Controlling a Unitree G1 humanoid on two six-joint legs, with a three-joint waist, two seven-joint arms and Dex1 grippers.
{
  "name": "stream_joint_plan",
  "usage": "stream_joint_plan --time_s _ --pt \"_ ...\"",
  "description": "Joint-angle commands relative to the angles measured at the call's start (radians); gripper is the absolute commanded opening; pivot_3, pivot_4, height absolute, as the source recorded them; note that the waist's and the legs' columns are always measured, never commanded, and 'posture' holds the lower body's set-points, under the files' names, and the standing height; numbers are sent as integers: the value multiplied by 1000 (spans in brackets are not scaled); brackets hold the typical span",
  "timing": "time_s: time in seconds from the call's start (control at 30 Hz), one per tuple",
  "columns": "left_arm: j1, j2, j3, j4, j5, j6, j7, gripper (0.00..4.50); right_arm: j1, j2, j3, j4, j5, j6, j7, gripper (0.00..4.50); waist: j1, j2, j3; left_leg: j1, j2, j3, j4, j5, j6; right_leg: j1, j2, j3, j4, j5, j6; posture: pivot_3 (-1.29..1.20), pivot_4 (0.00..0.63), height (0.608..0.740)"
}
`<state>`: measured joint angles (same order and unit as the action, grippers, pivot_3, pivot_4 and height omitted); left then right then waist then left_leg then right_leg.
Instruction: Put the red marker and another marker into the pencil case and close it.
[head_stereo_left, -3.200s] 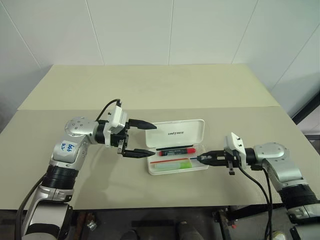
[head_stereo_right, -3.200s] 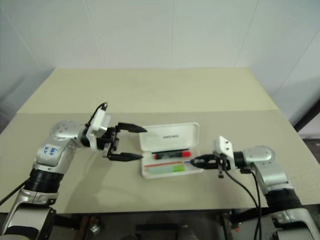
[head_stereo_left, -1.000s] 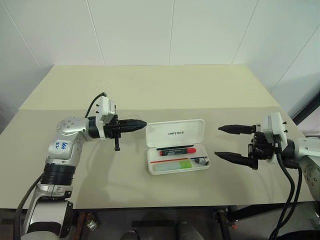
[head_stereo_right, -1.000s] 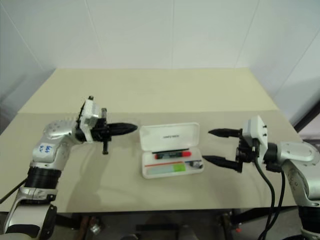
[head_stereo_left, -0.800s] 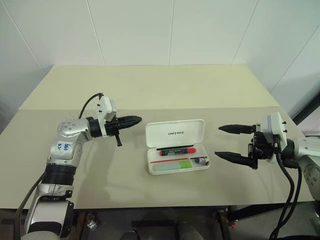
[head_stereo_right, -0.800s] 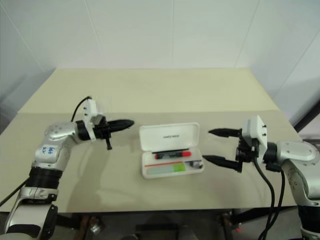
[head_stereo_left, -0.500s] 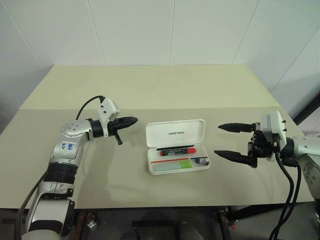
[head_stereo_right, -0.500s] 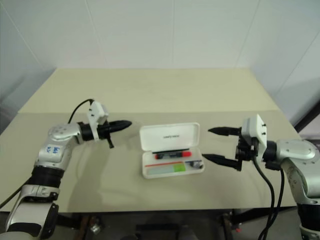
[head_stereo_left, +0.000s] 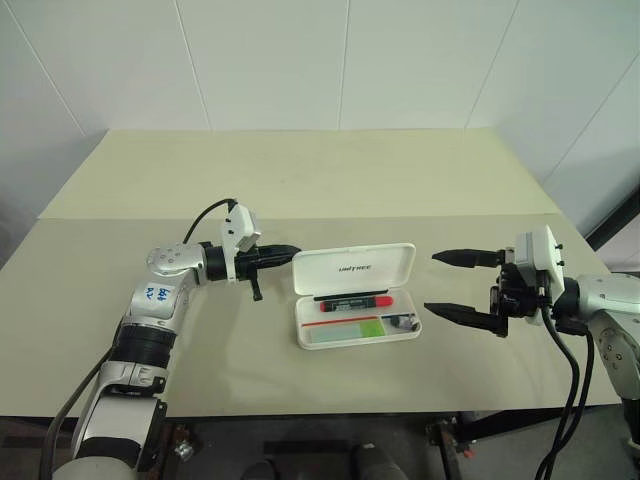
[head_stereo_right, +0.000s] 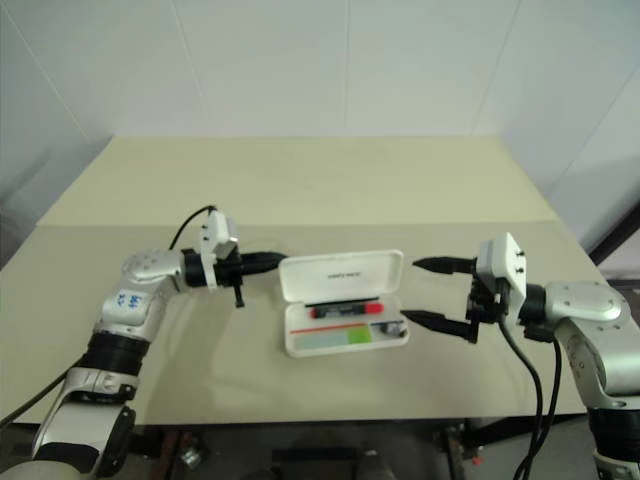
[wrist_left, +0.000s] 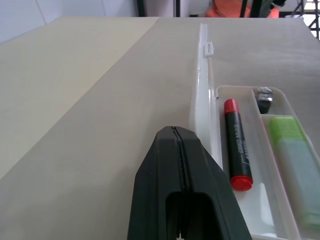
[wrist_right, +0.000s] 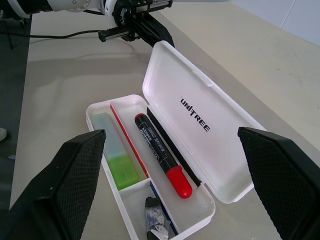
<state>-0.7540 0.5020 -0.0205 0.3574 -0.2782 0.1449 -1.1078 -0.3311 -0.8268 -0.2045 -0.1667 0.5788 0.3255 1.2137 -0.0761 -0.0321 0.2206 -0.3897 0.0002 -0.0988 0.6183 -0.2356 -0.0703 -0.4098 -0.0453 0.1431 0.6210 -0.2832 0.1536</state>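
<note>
We see the pencil case (head_stereo_left: 356, 297) lying open near the front middle of the beige table (head_stereo_left: 300, 180), its lid (head_stereo_left: 353, 270) raised on the far side and its tray facing up.

Tray contents:
1. The red marker (head_stereo_left: 352, 302) lies lengthwise in the compartment next to the lid hinge, red cap toward the robot's right.
2. The green highlighter (head_stereo_left: 346, 329) lies in the front compartment, parallel to the red marker, with a thin red divider (wrist_right: 129, 139) between the 2 compartments.
3. A small dark item (wrist_right: 156, 220) sits in the end compartment on the robot's right; we cannot tell what it is.

Gripper status:
- The left gripper (head_stereo_left: 285, 252) has its 2 black fingers pressed together and grips nothing. It points level toward the left end of the raised lid, its tip just beside the lid's outer edge. We cannot tell whether the tip touches the lid.
- The right gripper (head_stereo_left: 462, 286) has its 2 fingers spread wide and holds nothing. It stands to the right of the case, clear of it, with its opening facing the case's right end.
</note>
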Motion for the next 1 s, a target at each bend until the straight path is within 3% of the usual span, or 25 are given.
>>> stream_joint_plan --time_s 0.03,0.4,1.0 --pt "-20 10 12 -54 -30 -41 -46 6 6 3 -20 -21 10 -20 -8 4500 0 0 0 0 0 0 0 0 0 0 0 0 0 0 0 0 150 740" --pt "40 16 -80 -161 -19 -76 -219 6 11 11 -20 -17 7 -32 -21 4500 1 0 0 0 0 0 0 0 0 0 0 0 0 0 0 0 150 740" --pt "37 -59 -279 -174 165 23 -83 6 94 -13 -78 -98 39 6 -50 4500 6 0 0 0 0 0 1 0 0 0 0 0 0 0 0 0 150 740"
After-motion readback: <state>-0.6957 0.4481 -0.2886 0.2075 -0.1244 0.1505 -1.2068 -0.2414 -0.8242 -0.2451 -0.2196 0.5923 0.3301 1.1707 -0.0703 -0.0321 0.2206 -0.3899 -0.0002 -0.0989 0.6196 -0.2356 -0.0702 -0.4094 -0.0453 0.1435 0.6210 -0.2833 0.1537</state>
